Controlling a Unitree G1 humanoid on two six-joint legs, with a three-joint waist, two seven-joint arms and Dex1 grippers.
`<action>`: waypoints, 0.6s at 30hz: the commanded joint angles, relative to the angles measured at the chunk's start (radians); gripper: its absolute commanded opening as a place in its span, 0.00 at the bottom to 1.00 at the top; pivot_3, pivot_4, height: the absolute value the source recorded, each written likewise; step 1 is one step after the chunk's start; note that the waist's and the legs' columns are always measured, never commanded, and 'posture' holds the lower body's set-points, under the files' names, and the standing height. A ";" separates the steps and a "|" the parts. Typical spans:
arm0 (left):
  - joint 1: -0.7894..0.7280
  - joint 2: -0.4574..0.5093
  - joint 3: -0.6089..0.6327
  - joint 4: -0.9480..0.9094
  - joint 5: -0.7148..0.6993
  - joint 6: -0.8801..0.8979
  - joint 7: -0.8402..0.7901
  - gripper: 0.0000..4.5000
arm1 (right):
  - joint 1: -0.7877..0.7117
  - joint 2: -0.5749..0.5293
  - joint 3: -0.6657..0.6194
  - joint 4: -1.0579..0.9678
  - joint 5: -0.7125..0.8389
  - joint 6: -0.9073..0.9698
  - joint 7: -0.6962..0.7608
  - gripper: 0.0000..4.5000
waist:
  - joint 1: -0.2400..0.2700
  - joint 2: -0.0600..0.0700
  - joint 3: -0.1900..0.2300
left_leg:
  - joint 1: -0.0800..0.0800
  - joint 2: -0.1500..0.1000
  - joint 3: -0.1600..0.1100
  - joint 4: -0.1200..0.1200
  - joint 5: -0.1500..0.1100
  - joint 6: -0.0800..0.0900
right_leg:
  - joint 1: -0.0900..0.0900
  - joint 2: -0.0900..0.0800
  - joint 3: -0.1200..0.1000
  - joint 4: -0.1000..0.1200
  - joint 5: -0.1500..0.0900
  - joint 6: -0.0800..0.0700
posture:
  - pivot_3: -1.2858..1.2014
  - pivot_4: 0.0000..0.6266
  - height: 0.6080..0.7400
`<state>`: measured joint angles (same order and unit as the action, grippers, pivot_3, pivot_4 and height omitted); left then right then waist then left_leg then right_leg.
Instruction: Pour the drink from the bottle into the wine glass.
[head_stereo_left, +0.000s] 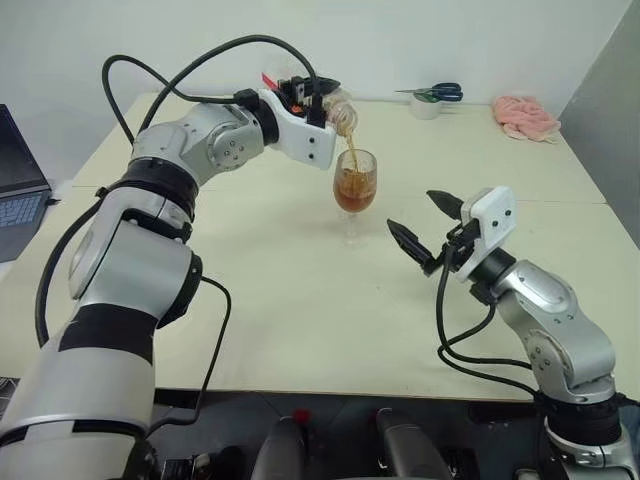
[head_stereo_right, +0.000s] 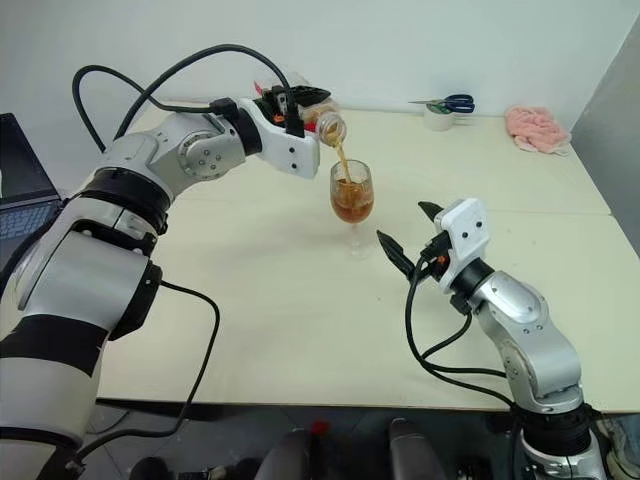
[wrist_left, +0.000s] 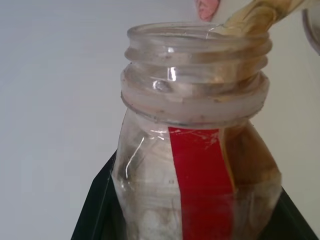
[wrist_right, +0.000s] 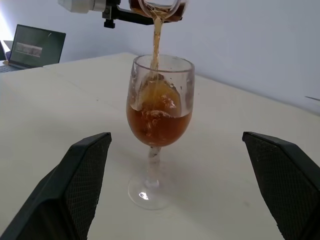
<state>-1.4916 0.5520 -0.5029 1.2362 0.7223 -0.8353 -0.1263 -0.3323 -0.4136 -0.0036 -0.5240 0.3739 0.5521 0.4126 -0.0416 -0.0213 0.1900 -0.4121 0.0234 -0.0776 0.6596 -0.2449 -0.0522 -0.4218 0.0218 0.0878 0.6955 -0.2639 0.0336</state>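
My left gripper (head_stereo_left: 318, 95) is shut on the bottle (head_stereo_left: 340, 108), a clear plastic one with a red label strip (wrist_left: 200, 175) and an uncapped neck. The bottle is tipped level, its mouth just above the wine glass (head_stereo_left: 355, 185). A thin amber stream of the drink (wrist_right: 156, 40) falls from the mouth into the bowl, which is roughly half full of reddish-brown liquid (wrist_right: 159, 122). The glass stands upright on the pale table (head_stereo_left: 300, 320). My right gripper (head_stereo_left: 415, 215) is open, a little to the right of the glass and pointing at it, touching nothing.
Blue-handled scissors (head_stereo_left: 437, 93) lie on a small white container (head_stereo_left: 427, 108) at the table's far edge. A pink cloth (head_stereo_left: 525, 115) sits at the far right corner. A laptop (head_stereo_left: 20, 180) rests on a surface to the left.
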 joint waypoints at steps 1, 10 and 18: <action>0.018 -0.006 0.104 -0.004 -0.144 0.011 -0.106 0.37 | -0.061 0.003 -0.010 -0.022 0.010 -0.011 0.004 1.00 | -0.001 0.000 0.000 | 0.000 0.000 0.000 0.000 0.000 0.000 | 0.000 0.000 0.000 0.000 0.000 0.000 | 0.52 0.24 1.00; 0.204 -0.064 0.444 -0.137 -0.631 0.261 -0.499 0.37 | -0.178 0.019 -0.096 0.120 0.057 0.003 -0.012 1.00 | -0.014 0.000 0.000 | 0.000 0.001 0.000 0.001 0.000 0.000 | 0.000 0.000 -0.001 0.001 0.000 0.000 | 0.52 0.24 1.00; 0.514 -0.077 0.696 -0.559 -0.920 0.702 -0.422 0.37 | -0.171 0.050 -0.130 0.311 -0.013 -0.129 -0.040 1.00 | -0.019 0.000 0.000 | 0.001 0.002 -0.001 0.002 0.000 0.000 | 0.000 0.000 0.000 0.003 0.000 0.000 | 0.52 0.24 1.00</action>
<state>-0.9907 0.4804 0.1473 0.7996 -0.1386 -0.2004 -0.5853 -0.4843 -0.3710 -0.1257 -0.1991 0.3686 0.4680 0.3711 -0.0603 -0.0210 0.1897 -0.4116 0.0255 -0.0783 0.6614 -0.2448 -0.0522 -0.4221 0.0221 0.0872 0.6984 -0.2637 0.0331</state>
